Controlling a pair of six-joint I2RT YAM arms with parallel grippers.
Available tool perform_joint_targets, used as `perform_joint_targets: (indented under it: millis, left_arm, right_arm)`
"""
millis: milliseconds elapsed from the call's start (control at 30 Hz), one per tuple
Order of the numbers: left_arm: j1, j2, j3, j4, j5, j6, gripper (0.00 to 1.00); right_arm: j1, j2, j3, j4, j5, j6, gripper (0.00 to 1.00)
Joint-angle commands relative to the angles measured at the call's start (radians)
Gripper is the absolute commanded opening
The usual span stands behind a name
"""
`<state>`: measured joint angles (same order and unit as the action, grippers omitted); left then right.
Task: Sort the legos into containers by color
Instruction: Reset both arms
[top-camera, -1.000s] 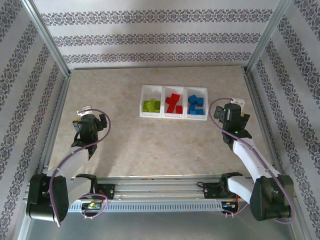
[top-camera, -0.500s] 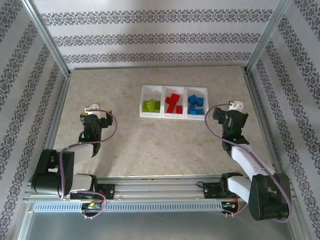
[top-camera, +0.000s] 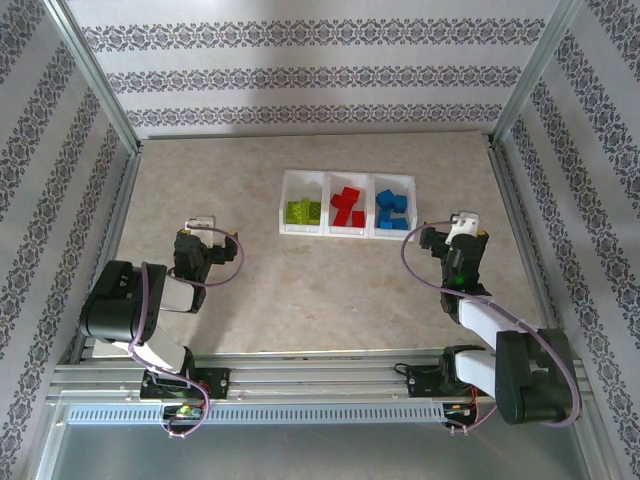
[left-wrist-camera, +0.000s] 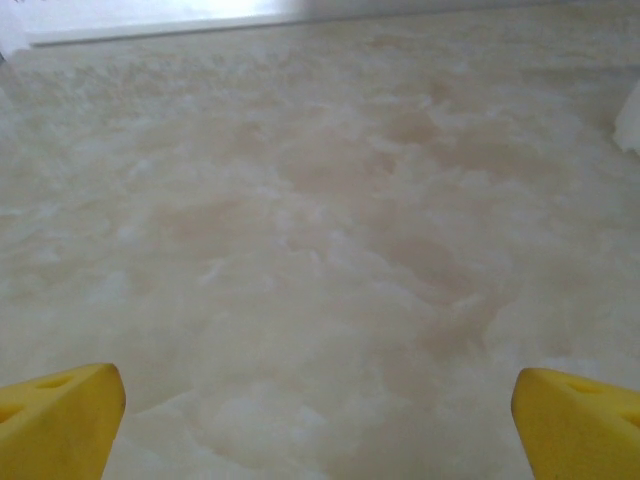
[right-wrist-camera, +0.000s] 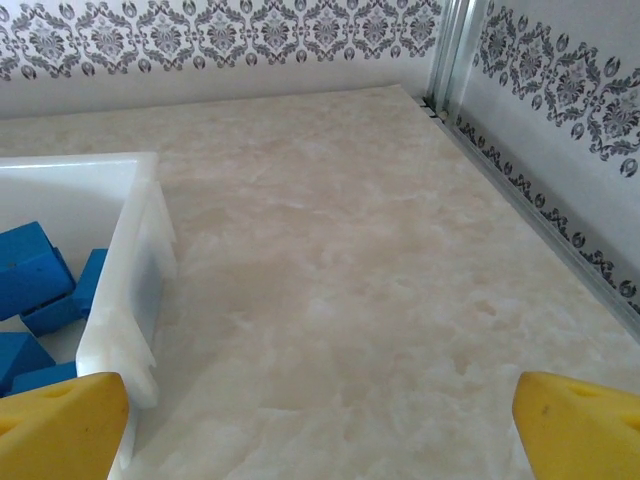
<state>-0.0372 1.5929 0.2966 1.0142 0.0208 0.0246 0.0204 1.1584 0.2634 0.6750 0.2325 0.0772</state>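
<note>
Step in hand: sorting is judged done, or v. nearly. Every lego that can be seen lies inside the tray (top-camera: 345, 233), which is set towards the back of the table (top-camera: 250, 300), right of centre. The lime green legos (top-camera: 304, 210) are gathered in the left compt., the red legos (top-camera: 347, 207) in the middle and the blue legos (top-camera: 392, 210) in the right. No colour is seen mixed w/ another, as far as the top view's detail allows.

Next move, as a judgement: no pick is called for. What is left is prob. a parking of both arms, w/ care needed that the tray is not clipped by the right one, which is near it.

The left gripper (top-camera: 203, 232) is held low over bare table, well apart from the tray, to its left and nearer the bases. In the left wrist view the left gripper (left-wrist-camera: 320, 425) is spread wide. Its yellow fingertips (left-wrist-camera: 60, 420) are set out at the bottom corners. Nothing is held btwn them and nothing is touched.

The right gripper (top-camera: 456, 232) is placed near the tray's right end, a little nearer the bases. In its wrist view the right gripper (right-wrist-camera: 320, 425) is likewise wide open and empty. The tray's outer wall (right-wrist-camera: 140, 270) is seen just ahead of one fingertip, and contact cannot be told.
</note>
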Motion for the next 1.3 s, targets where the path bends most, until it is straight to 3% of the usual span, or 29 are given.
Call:
perform_joint_targets:
  millis: [0,67,367,600,700,867,1000,1267]
  left_arm:
    - [0.014,0.002,0.066,-0.02,0.011,0.016,1.0]
    - [0.036,-0.005,0.097,-0.09,-0.02,-0.028,0.99]
    - [0.039,-0.002,0.088,-0.064,-0.029,-0.03,1.0]
    - [0.039,0.0,0.091,-0.068,0.011,-0.015,1.0]
    - [0.039,0.0,0.091,-0.066,0.01,-0.016,1.0]
    - [0.04,0.0,0.092,-0.066,0.01,-0.015,1.0]
    - [0.039,-0.001,0.091,-0.066,0.01,-0.015,1.0]
    - [0.039,0.0,0.091,-0.066,0.01,-0.015,1.0]
  right_arm:
    - [-0.014,0.046,-0.01,0.126,-0.028,-0.01,0.98]
    - [-0.016,0.081,-0.007,0.156,-0.028,-0.004,0.98]
    - [-0.02,0.268,0.032,0.293,-0.065,0.022,0.98]
    - [-0.02,0.3,0.035,0.31,-0.096,0.013,0.98]
    - [-0.017,0.359,0.027,0.397,-0.18,-0.026,0.98]
    - [-0.02,0.365,0.074,0.292,-0.196,-0.019,0.98]
    - [-0.04,0.371,0.109,0.279,-0.311,-0.03,0.98]
    - [-0.042,0.372,0.109,0.281,-0.315,-0.031,0.98]
